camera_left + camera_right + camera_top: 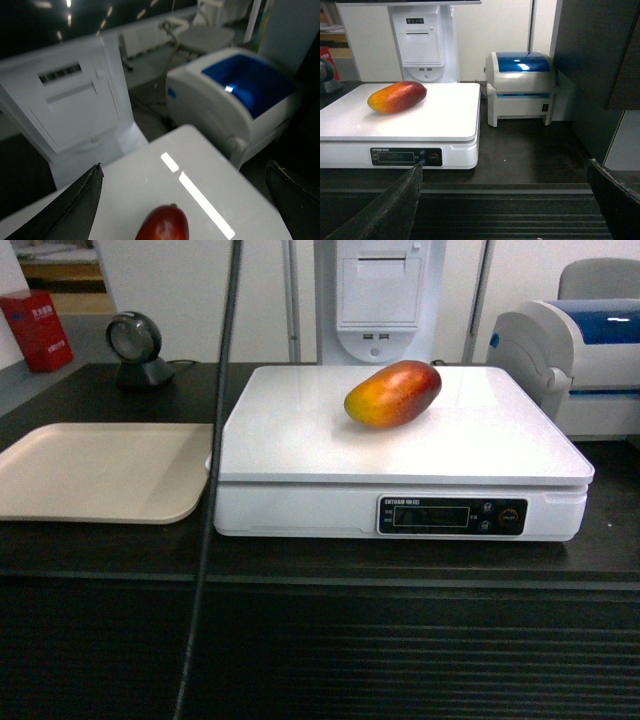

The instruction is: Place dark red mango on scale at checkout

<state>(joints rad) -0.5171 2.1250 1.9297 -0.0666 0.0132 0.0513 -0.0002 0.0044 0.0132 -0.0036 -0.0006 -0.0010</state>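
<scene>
The dark red mango [393,393] lies on its side on the flat white top of the scale [300,440], which stands on the black checkout [100,550]. Neither gripper shows in the head view. My left gripper [183,165] hovers open above the scale top [150,185], and the mango's red end [165,225] sits below and between its dark fingers [75,210] without touching them. My right gripper [505,164] is open and empty in front of the counter's ribbed panel [520,215]. From there the mango [397,97] and the scale [420,120] lie to the far left.
A beige tray [100,470] lies left of the scale. A grey-white printer with a blue lid [590,350] stands to the right. Behind are a white terminal [378,300], a black scanner [135,350] and a red box [37,330]. A black cable [215,440] hangs down the view.
</scene>
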